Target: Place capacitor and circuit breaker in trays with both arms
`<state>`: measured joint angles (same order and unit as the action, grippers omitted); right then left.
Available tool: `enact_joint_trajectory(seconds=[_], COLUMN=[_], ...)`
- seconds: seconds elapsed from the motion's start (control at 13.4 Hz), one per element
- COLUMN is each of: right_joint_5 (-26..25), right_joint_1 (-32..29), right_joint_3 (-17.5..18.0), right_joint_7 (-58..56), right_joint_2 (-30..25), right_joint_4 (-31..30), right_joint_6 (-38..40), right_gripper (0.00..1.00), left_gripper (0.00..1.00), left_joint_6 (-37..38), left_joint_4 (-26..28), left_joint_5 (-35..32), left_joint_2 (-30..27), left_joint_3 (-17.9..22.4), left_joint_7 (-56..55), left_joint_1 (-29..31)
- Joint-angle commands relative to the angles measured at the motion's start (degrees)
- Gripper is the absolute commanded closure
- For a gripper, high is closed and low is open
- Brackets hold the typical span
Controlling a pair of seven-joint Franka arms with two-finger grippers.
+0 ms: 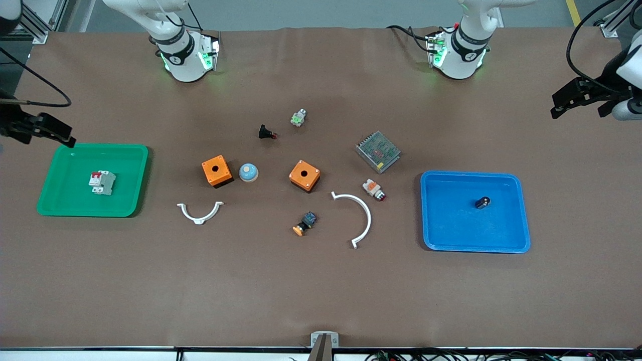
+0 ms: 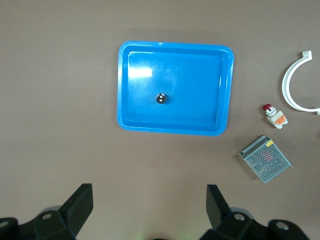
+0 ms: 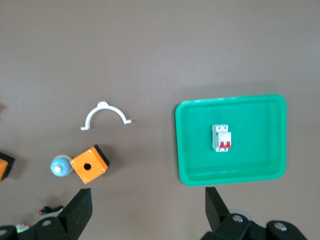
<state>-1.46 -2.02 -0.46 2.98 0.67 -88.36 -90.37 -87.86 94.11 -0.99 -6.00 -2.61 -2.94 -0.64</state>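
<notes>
Closest to the front camera we've got the orange-capped button (image 1: 304, 224) and the big white arc clip (image 1: 356, 216) lying on the bench (image 1: 251, 291). A bit farther up sit the two trays. The capacitor (image 1: 482, 202) is lying in the blue tray (image 1: 432, 235) toward the left arm's end, a little off the middle, touching no wall. The circuit breaker (image 1: 102, 182) is in the green tray (image 1: 55, 200) toward the right arm's end, red levers pointing at that end of the bench.

Between the trays are the small white clip (image 1: 199, 212), two orange boxes (image 1: 216, 170), a blue dome (image 1: 248, 172), the red-tipped white button (image 1: 374, 189) and a mesh-topped metal box (image 1: 377, 151).

Both arms are up high and still moving. The left gripper (image 2: 150, 207) hangs just off the blue tray with its fingers spread wide and nothing in them. Same deal for the right gripper (image 3: 149, 210) by the green tray, fingers wide apart and holding nothing.
</notes>
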Motion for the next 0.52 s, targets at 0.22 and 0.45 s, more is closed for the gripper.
enact_joint_trajectory(seconds=[0.22,0.45], right_joint_5=[0.49,0.58], right_joint_1=[0.44,0.44], right_joint_3=[-0.51,-0.51], right_joint_7=[0.45,0.45], right_joint_2=[2.58,2.58], right_joint_4=[3.37,3.37], right_joint_6=[0.90,0.54], right_gripper=[0.00,0.00], left_gripper=[0.00,0.00], left_joint_6=[-0.65,-0.47], left_joint_4=[0.81,-0.76], left_joint_5=[0.64,0.55], left_joint_2=[-0.95,-0.33], left_joint_3=[-0.55,-0.37], left_joint_7=[1.00,1.18], left_joint_1=[-0.15,0.29])
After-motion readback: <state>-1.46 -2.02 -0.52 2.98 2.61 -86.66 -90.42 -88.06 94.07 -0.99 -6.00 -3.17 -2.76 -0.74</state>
